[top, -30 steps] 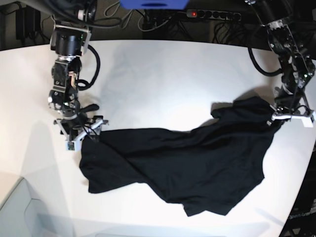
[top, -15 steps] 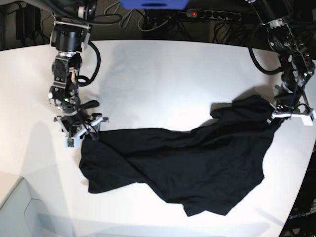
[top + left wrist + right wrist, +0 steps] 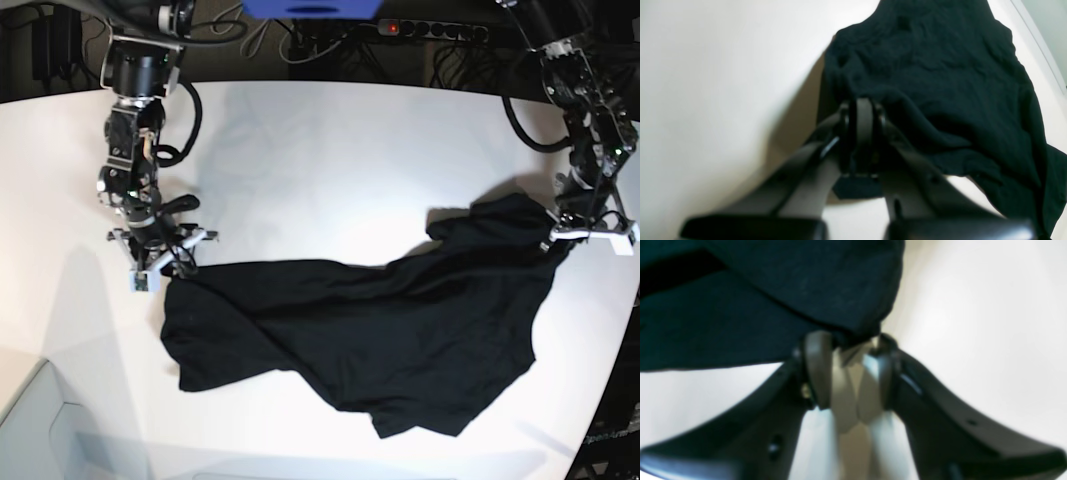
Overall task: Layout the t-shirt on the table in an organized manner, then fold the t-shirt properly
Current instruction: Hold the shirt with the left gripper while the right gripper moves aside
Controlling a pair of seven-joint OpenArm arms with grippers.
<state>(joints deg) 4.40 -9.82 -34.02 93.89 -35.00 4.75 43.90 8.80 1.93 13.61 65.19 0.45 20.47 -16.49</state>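
**T-shirt held by one pincer**

The t-shirt lies crumpled on the white table, a black mass running from the lower left of my base view up to the right edge. It is not flat: folds and ridges cross the cloth, and one flap bunches near its upper right end. I see no print on the side facing up.

At that upper right end my left pincer is clamped on the t-shirt's edge. In the left wrist view the two fingers meet tight with dark cloth pinched at the tips, and the fabric spreads away from them across the table.

At the far left corner of the t-shirt sits my right pincer, tips down at the table. In the right wrist view its pads stand narrowly apart, with the black cloth just beyond their tips. The view is blurred, but it has no firm hold on the fabric.

Behind the table I see cables and a power strip.
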